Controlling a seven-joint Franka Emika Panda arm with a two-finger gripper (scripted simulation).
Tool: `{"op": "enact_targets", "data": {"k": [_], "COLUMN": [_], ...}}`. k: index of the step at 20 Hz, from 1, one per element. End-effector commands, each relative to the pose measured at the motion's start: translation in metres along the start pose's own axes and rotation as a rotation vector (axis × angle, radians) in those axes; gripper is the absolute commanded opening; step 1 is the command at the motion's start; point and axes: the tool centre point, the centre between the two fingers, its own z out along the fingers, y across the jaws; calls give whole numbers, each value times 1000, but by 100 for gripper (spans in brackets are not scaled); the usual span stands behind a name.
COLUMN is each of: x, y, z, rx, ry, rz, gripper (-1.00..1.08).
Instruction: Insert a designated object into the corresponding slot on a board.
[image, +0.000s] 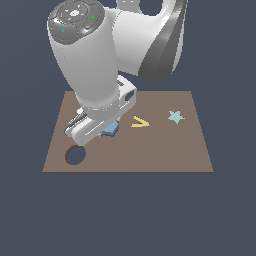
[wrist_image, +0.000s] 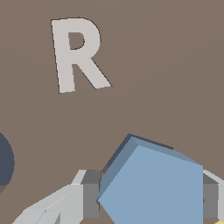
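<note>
Wrist view, nearest first: the gripper (wrist_image: 151, 199) has its grey fingers (wrist_image: 89, 197) pinching the flat light-blue pentagon block (wrist_image: 153, 188), one finger on each of two opposite sides, pads touching its edges. The block sits squarely between the fingertips, not off to either side. A thin dark gap shows along its far edges, so it looks to be sitting partly in, or just above, a recess in the flat brown rectangular board (wrist_image: 166, 65). Judgement: that recess is probably the dark pentagon slot, but the block covers it and I cannot confirm its outline.

Orientation: a pentagon has no real long axis. One vertex points toward the finger on the round-hole side; a flat edge bears against the other finger. Whether corners line up with the slot is hidden.

Beyond the block, a pale grey letter R (wrist_image: 76, 54) is printed on the board. Next to the block, the dark round hole (wrist_image: 5, 162) is cut off by the frame edge.

Exterior view: the block (image: 111, 130) shows as a blue chunk just beside the white gripper (image: 95, 65). From it, the round hole (image: 75, 155) lies nearer the camera toward the exterior view's left; the yellow V (image: 140, 122) is just beside it on the right; the teal star (image: 175, 117) is further right.

Next move, as I judge it, turns on rotation match, then straight descent.
</note>
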Motion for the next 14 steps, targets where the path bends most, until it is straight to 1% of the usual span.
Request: {"op": "enact_targets", "data": {"k": [1, 8, 9, 14], "x": [0, 0, 0, 0], "y": [0, 0, 0, 0], "z": [0, 10, 10, 10], "rx": [0, -1, -1, -1], "ry": [0, -1, -1, -1], "rz": [0, -1, -1, -1], "gripper": [-100, -100, 100, 100]}}
